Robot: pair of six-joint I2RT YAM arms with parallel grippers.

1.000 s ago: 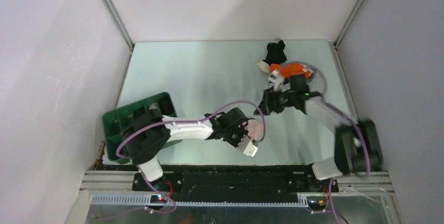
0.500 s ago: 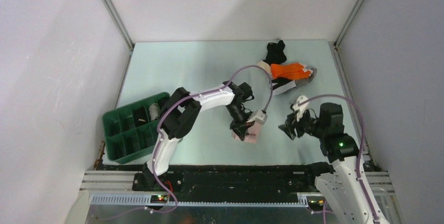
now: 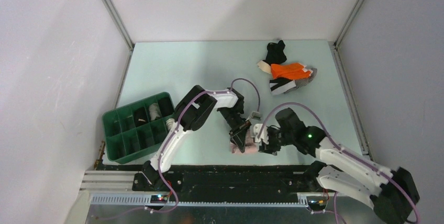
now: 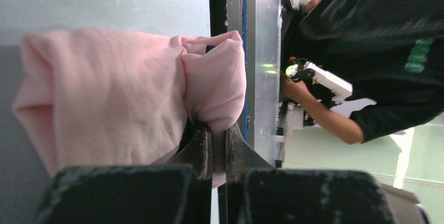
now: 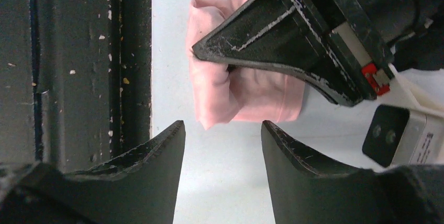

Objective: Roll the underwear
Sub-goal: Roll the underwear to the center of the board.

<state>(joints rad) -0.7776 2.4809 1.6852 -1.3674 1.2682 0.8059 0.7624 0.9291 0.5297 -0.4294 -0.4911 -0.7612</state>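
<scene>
Pale mint-green counter (image 3: pixel 183 72), plain white walls (image 3: pixel 230 4) boxing it in on three sides, black rail (image 3: pixel 225 174) running along the near edge. The left gripper (image 4: pixel 219 139) is pinched tight on a fold of the pale pink cloth underwear (image 4: pixel 104 103), which is bunched on the counter close to that rail. The right gripper (image 5: pixel 222 130) is just beside it, jaws apart with nothing between them. Orange, black and white garments (image 3: pixel 287 70) lie at the far right, and the green divided plastic tray (image 3: pixel 136 102) is at the left.

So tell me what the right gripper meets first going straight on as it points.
Probably the folded pale pink cloth underwear, pinched by the left gripper, lying just ahead of the right gripper's open jaws; depth is unclear.
</scene>
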